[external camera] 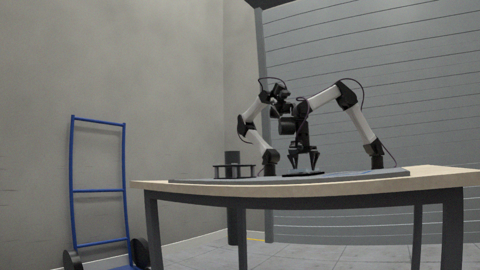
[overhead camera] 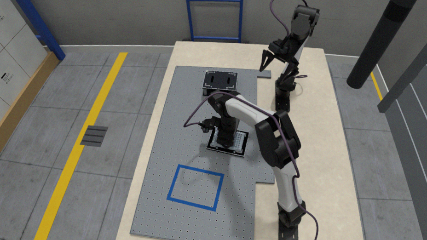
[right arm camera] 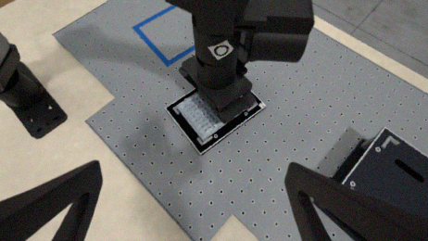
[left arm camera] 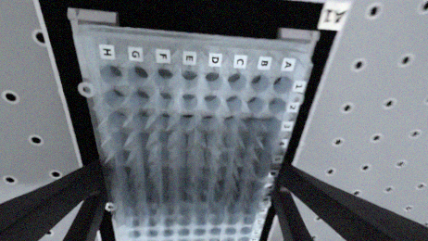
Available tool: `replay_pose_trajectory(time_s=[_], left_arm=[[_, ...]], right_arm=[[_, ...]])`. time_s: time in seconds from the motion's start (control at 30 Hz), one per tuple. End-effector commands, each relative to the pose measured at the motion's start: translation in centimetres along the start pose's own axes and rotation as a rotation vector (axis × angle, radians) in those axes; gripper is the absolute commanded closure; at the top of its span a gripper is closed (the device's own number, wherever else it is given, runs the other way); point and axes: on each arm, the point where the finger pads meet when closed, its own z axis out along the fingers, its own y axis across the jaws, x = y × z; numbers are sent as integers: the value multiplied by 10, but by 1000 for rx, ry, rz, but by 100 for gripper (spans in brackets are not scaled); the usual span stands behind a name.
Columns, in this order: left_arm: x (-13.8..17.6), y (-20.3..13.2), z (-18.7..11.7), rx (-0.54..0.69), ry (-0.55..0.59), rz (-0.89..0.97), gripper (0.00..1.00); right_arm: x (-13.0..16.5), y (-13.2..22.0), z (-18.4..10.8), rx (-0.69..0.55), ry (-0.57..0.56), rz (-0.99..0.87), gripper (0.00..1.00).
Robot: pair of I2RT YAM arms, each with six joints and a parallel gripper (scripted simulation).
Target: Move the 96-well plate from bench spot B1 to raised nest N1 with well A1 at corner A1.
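Observation:
The clear 96-well plate (overhead camera: 239, 140) (external camera: 296, 171) (left arm camera: 185, 139) (right arm camera: 196, 116) is level at the low black nest (overhead camera: 239, 152) (external camera: 286, 175) (left arm camera: 185, 14) in the middle of the board. Its A1 well is towards that nest's A1 label (left arm camera: 333, 16). I cannot tell whether it sits fully down. My left gripper (external camera: 303, 168) (left arm camera: 195, 166) points down, shut on the plate's two long sides. The raised nest N1 (overhead camera: 220, 80) (external camera: 234, 165) (right arm camera: 384, 171) is empty. My right gripper (overhead camera: 271, 77) (right arm camera: 198, 171) is open and empty, high over the arms' side.
The blue outline B1 (overhead camera: 191, 204) (right arm camera: 152, 45) on the perforated board (overhead camera: 167, 143) has nothing inside it. The low nest lies between B1 and N1. The left arm's wrist and camera stand over the low nest, close to N1. Standoffs (external camera: 216, 171) hold N1 above the board.

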Motion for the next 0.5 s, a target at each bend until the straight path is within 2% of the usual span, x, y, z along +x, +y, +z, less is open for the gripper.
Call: replay_pose_trajectory(time_s=[0.0,0.17,0.23,0.43,0.47], left_arm=[[-4,-7,8,4,-20,2,20],[-2,-4,19,-1,-5,5,20],[-5,-2,6,2,-9,7,20],[1,-1,-5,6,-15,2,20],[-2,-2,-2,6,-16,3,8]], right_arm=[[-5,1,-4,2,-4,7,0],[-5,1,-4,2,-4,7,0],[-5,1,-4,2,-4,7,0],[-5,1,-4,2,-4,6,0],[-5,1,-4,2,-4,6,0]])
